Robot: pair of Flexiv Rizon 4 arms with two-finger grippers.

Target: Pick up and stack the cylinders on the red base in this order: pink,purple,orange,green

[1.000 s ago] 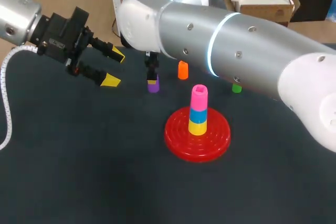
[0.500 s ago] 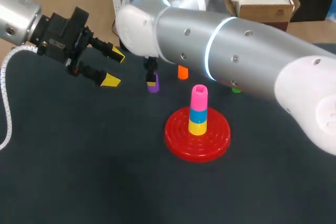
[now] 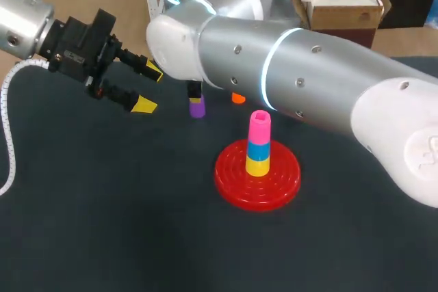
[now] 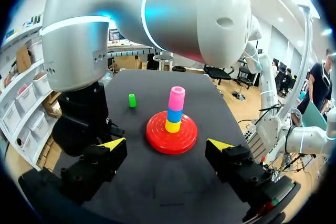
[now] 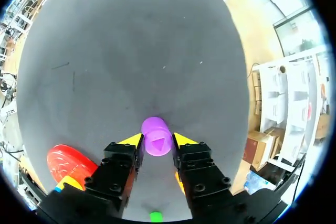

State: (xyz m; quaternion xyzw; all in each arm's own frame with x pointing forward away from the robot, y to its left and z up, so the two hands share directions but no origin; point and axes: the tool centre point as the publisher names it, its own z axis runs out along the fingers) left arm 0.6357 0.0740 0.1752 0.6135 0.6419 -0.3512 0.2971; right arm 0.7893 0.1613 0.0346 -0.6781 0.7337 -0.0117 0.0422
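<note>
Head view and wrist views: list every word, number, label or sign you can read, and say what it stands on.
None can be read in any view.
The red base, pink cylinder and purple cylinder are plain coloured, with no print.
The left arm and right arm show no legible marks.

Head overhead; wrists near table; all share red base [image 3: 282,184].

- A dark grey table [image 3: 102,203] is seen, matte across its surface.
- A blue cylinder [image 3: 258,150] is stacked upright on a yellow cylinder [image 3: 257,166].
</note>
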